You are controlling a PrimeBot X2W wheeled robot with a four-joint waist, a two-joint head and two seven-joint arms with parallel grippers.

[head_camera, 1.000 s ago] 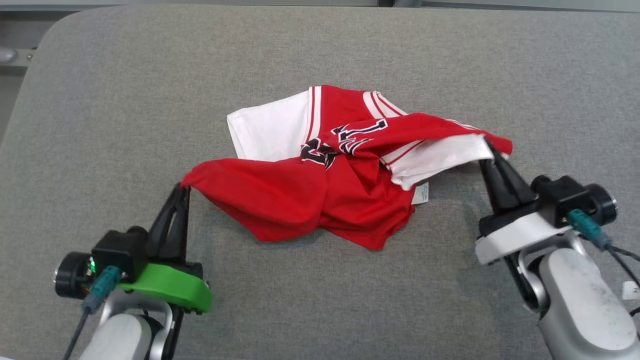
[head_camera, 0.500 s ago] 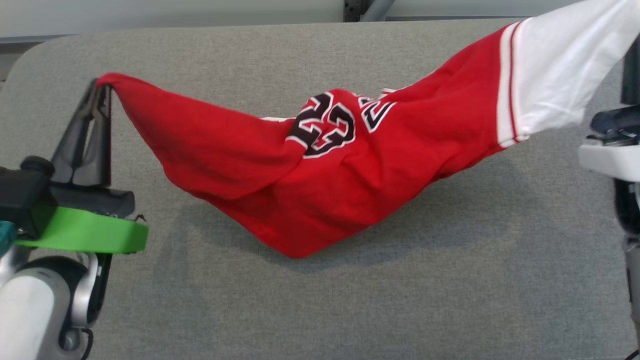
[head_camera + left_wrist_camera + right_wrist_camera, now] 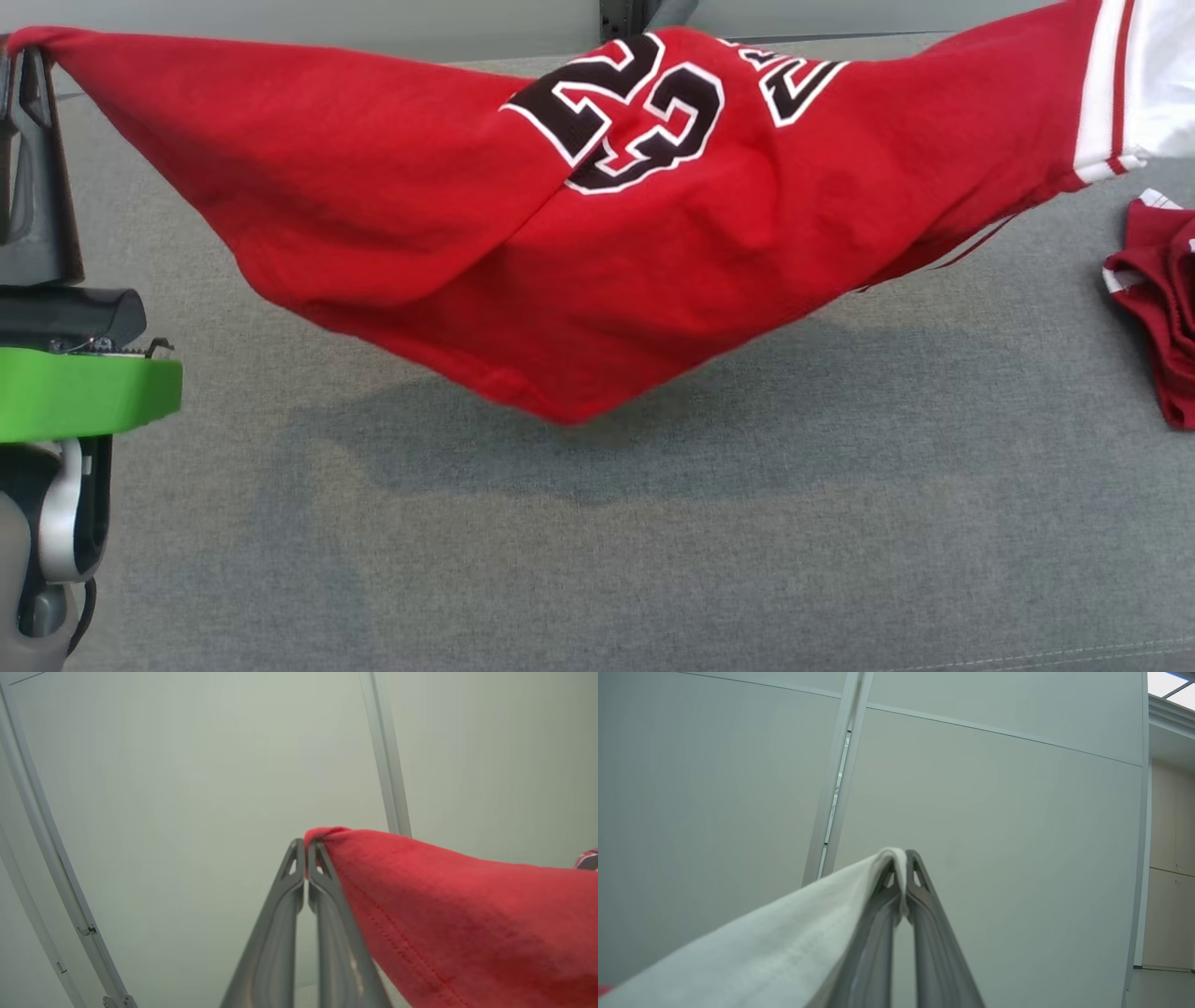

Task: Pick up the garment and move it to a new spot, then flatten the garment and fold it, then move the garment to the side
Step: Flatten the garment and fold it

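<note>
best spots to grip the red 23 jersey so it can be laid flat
By its two outer ends, one gripper from each side, as held now: left gripper shut on the red corner, right gripper on the white end. The jersey hangs slung between them, middle sagging toward the table, so only the ends pull it open.

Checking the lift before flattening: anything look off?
Jersey hangs doubled over and sagging, a fold cutting across its number. A second crumpled red garment lies on the table, far right.

Bright, even light from above. Soft shadow under garment (image 3: 597, 233) on table (image 3: 653, 560). My wrist views bow wall posts (image 3: 46, 882) at edges.
</note>
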